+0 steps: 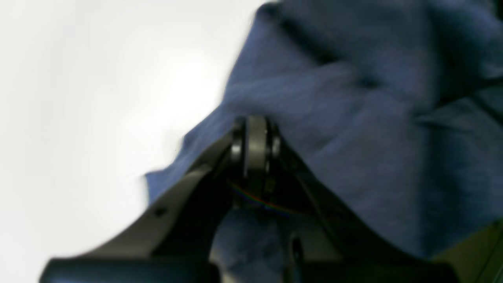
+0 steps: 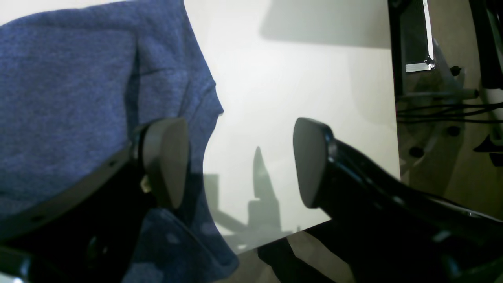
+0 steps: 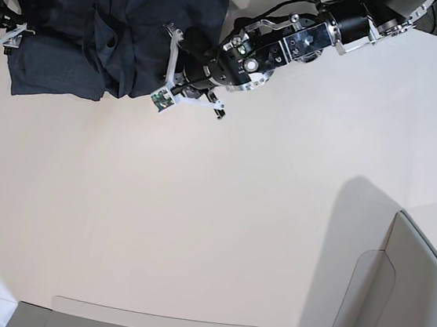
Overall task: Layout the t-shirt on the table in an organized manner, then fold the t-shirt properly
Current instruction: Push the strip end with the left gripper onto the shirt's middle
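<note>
T-shirt (image 3: 115, 29) lay bunched at the table's (image 3: 210, 234) eleven o'clock; left gripper (image 1: 255, 145) pinched its edge for spreading, right gripper (image 2: 239, 161) gaped empty.

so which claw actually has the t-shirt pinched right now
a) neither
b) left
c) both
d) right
b: in the left wrist view the left claw is closed tight with the t-shirt bunched around its tips, while the right claw stands open over the table, nothing between its pads.
</note>
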Robot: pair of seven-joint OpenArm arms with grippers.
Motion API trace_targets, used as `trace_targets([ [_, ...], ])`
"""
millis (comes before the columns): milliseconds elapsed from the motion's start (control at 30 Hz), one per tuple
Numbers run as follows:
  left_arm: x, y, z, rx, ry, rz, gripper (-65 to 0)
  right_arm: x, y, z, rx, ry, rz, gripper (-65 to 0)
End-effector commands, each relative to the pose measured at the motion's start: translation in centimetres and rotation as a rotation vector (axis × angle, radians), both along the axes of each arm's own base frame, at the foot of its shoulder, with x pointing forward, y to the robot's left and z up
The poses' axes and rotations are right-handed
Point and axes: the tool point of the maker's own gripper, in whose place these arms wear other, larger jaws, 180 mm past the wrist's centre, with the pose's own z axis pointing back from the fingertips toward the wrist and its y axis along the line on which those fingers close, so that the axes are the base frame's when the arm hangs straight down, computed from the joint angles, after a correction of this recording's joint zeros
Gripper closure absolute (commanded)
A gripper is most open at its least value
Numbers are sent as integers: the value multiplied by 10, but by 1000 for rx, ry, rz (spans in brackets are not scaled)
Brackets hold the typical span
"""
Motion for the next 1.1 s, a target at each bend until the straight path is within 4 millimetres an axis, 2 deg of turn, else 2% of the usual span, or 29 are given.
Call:
trace_targets([
  [0,-5,-18,16,-56,-22,-38,-4,3,-4,10,-29,-15,16,-417],
  [100,-13,-33,23,-80,-30,-65,-4,3,-4,10,-29,-15,16,-417],
  [267,-20,-45,27,-96,-31,-90,-4,3,-4,10,-29,-15,16,-417],
  [600,-6,-48,39,-118,-88,-90,-4,3,1,5,-11,-19,11,-417],
  [733,-3,-50,34,-119,-85,-80,-4,2,1,5,-11,-18,11,-417],
  [867,-2,-60,27,-120,-67,-74,-4,1,1,5,-11,-14,11,-417],
  [1067,-10,-79,28,-153,-72,-149,-4,2,1,5,-9,-18,10,-417],
])
